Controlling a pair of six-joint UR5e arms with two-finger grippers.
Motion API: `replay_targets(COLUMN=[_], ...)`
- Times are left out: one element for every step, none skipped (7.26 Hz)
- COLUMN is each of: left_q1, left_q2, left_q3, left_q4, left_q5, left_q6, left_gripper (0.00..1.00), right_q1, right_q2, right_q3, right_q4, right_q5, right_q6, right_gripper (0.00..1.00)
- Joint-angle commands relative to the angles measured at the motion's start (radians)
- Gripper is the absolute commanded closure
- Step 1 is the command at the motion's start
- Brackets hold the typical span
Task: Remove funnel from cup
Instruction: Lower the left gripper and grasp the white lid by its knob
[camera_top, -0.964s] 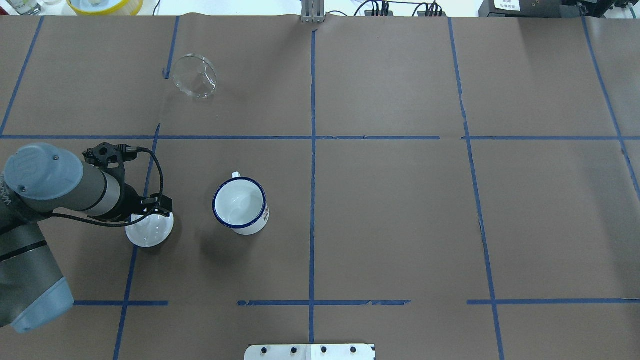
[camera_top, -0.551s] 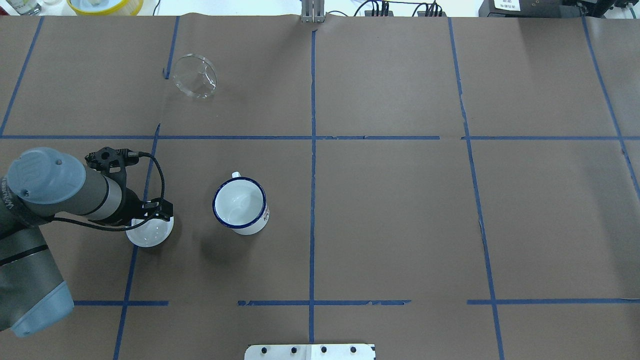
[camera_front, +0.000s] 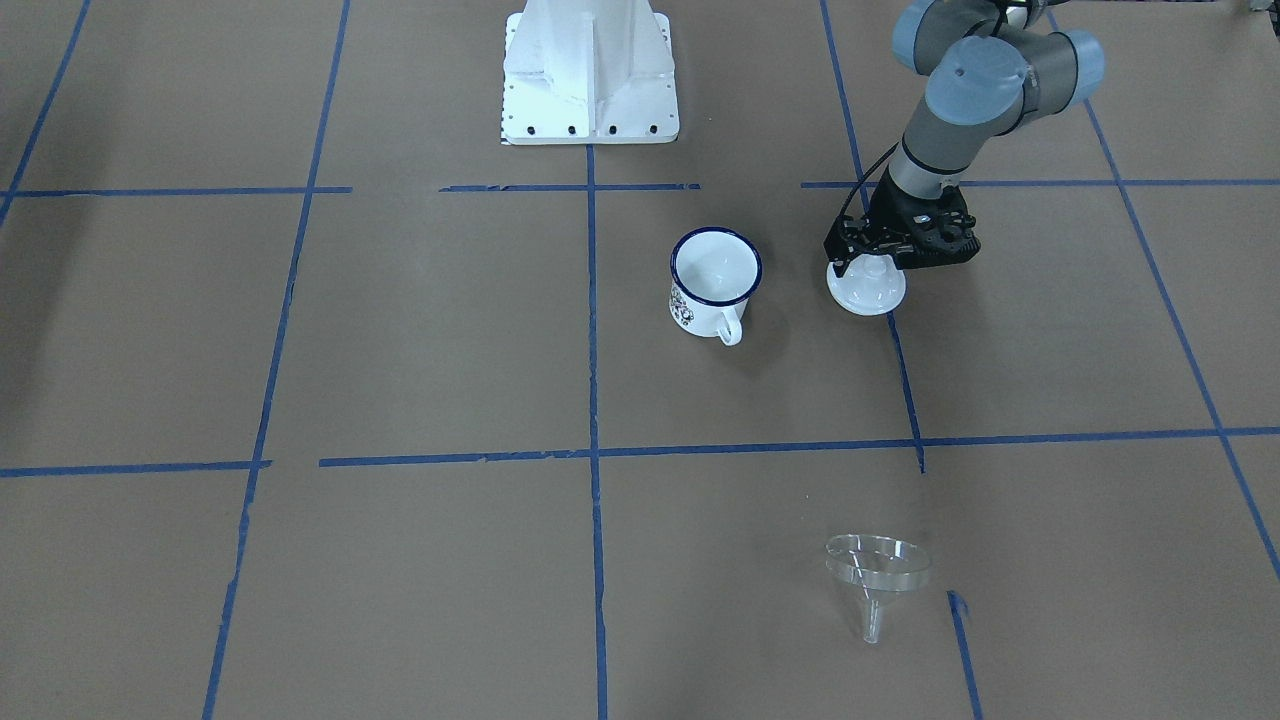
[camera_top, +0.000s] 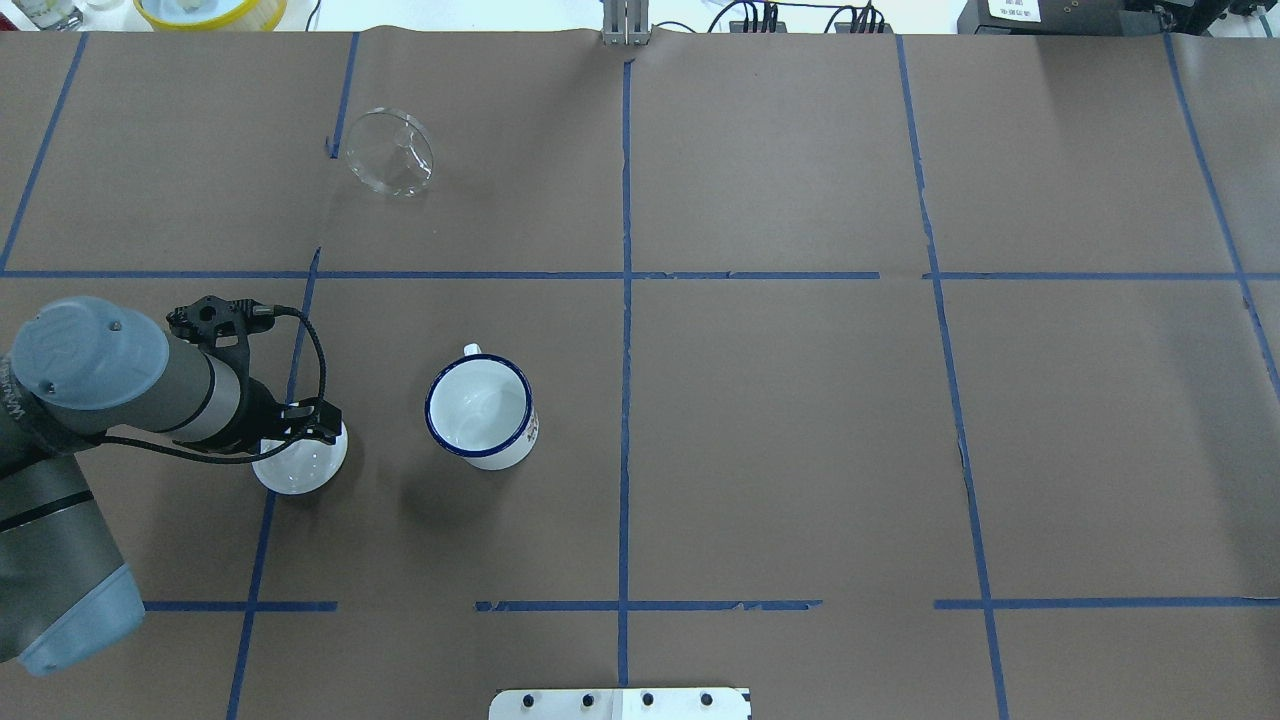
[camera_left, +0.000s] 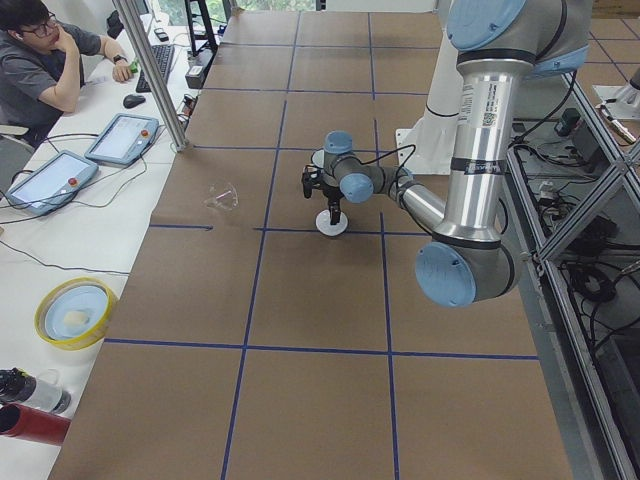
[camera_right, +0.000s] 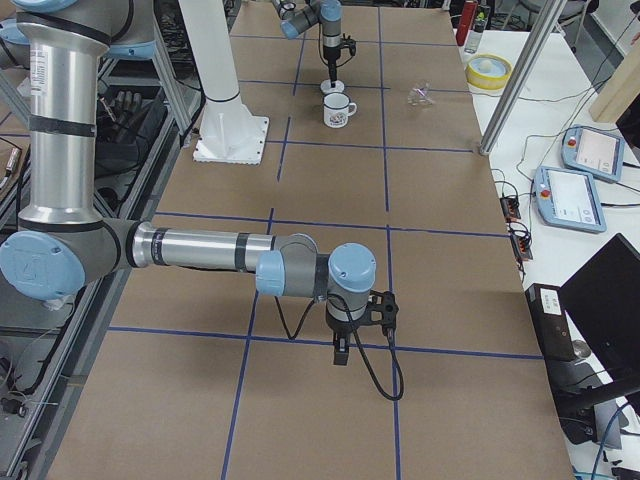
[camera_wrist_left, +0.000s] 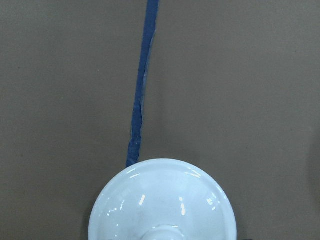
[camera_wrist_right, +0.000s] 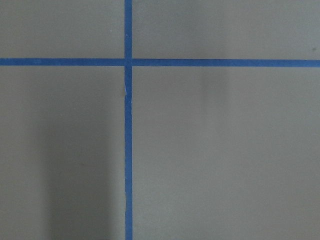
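Overhead exterior: funnel (camera_top: 390, 152), clear, wide rim, short spout, lying tilted on surface (camera_top: 800, 450), well apart from cup (camera_top: 480, 410). Left end effector (camera_front: 868, 262) at white lid (camera_front: 866, 292); right end effector (camera_right: 341, 355) elsewhere. Both open, holding nothing.

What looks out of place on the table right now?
The funnel lies tipped on its side on the table, well apart from the cup, which stands upright and empty. The left gripper hangs at the knob of the white lid beside the cup. It does not grip the knob yet.
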Motion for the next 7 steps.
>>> replay_targets(left_q1=[0.000, 0.000, 0.000, 0.000, 0.000, 0.000, -0.002], left_q2=[0.000, 0.000, 0.000, 0.000, 0.000, 0.000, 0.000], left_q3=[0.000, -0.005, -0.014, -0.012, -0.014, -0.014, -0.014], left_q4=[0.000, 0.015, 0.032, 0.034, 0.035, 0.035, 0.035], left_q5=[0.000, 0.000, 0.000, 0.000, 0.000, 0.000, 0.000], left_q6=[0.000, 0.000, 0.000, 0.000, 0.000, -0.002, -0.002], left_gripper=[0.26, 0.26, 0.26, 0.26, 0.36, 0.55, 0.80], right_q1=[0.000, 0.000, 0.000, 0.000, 0.000, 0.000, 0.000], right_q2=[0.000, 0.000, 0.000, 0.000, 0.000, 0.000, 0.000], right_q3=[0.000, 0.000, 0.000, 0.000, 0.000, 0.000, 0.000], right_q4=[0.000, 0.000, 0.000, 0.000, 0.000, 0.000, 0.000], right_q5=[0.000, 0.000, 0.000, 0.000, 0.000, 0.000, 0.000], right_q6=[0.000, 0.000, 0.000, 0.000, 0.000, 0.000, 0.000], right_gripper=[0.00, 0.00, 0.00, 0.00, 0.00, 0.00, 0.00])
